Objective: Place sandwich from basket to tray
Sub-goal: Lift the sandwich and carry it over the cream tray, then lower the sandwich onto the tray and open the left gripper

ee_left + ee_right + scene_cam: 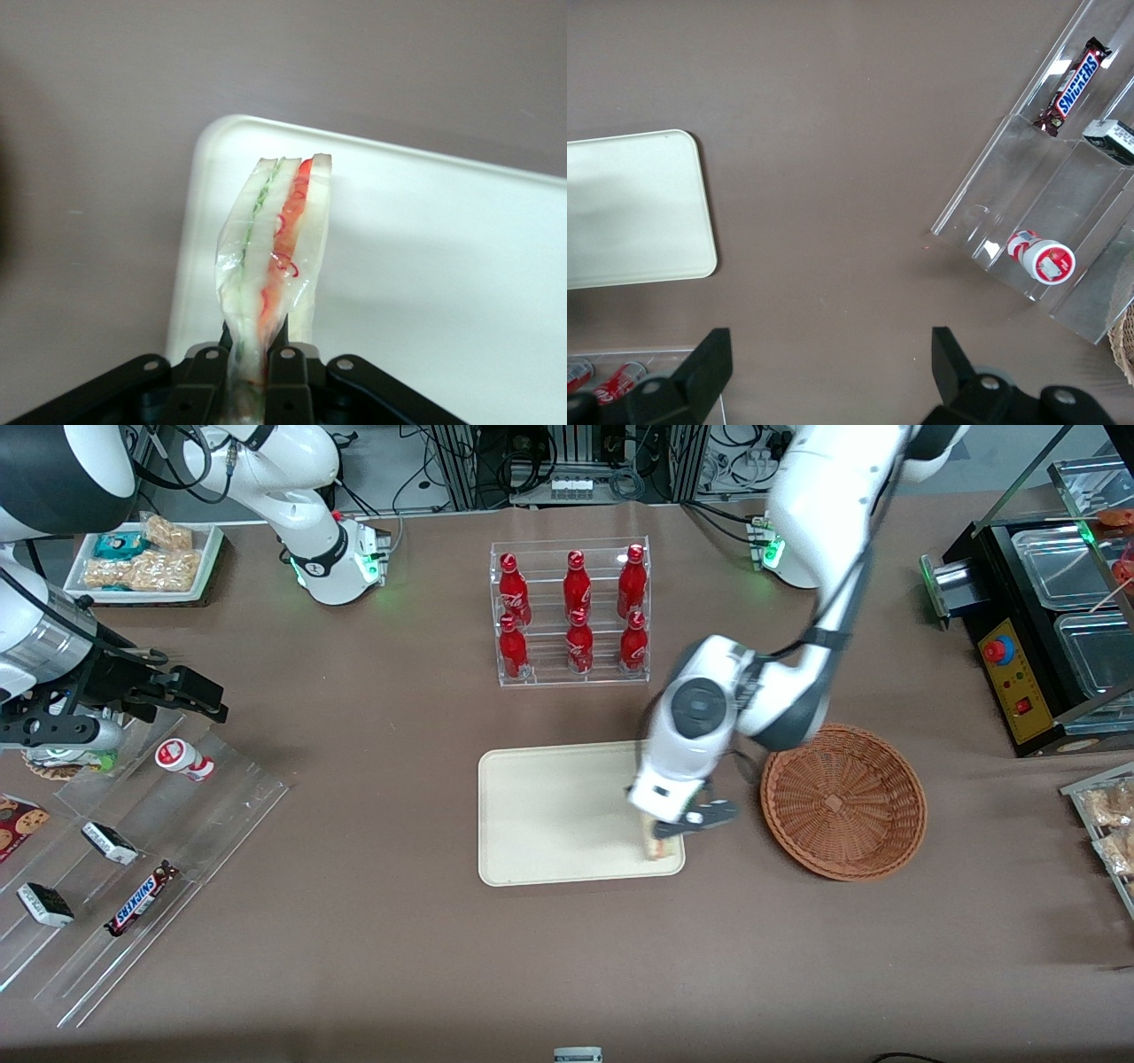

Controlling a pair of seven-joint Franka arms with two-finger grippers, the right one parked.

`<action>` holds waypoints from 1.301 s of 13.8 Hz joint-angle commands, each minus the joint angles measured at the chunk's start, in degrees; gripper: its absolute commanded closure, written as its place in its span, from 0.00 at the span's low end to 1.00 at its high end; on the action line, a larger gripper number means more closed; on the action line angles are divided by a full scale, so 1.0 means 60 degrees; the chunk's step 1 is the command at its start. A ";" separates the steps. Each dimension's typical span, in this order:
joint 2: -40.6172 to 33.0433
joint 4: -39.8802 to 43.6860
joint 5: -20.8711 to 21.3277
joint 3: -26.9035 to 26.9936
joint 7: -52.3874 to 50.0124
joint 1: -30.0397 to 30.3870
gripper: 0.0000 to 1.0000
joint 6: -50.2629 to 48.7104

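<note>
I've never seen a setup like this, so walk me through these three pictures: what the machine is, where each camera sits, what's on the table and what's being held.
These are two robot arms at a brown table. One picture looks down from the front; the other two come from cameras on each arm's wrist.

The working arm's tool hangs over the cream tray, at the corner nearest the wicker basket. Its fingers are shut on a wrapped sandwich, seen close up in that arm's wrist picture. The basket beside the tray holds nothing.

Also on the table: a clear rack of red bottles, and stepped clear racks holding a Snickers bar away from the parked arm's end.
</note>
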 commanded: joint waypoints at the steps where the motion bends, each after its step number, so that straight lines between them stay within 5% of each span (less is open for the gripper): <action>1: 0.0608 0.0643 0.0270 0.0205 -0.0479 -0.0787 0.92 0.0455; 8: 0.1370 0.0658 0.1222 0.0220 -0.1624 -0.1550 0.84 0.1526; 9: 0.1385 0.0643 0.1296 0.0205 -0.1872 -0.1550 0.69 0.1600; 10: 0.1327 0.0643 0.1296 0.0205 -0.1889 -0.1536 0.26 0.1600; 11: 0.1240 0.0643 0.1296 0.0205 -0.1874 -0.1536 0.00 0.1557; 18: -0.1131 0.0599 0.1077 0.0205 -0.1231 -0.0542 0.00 -0.0871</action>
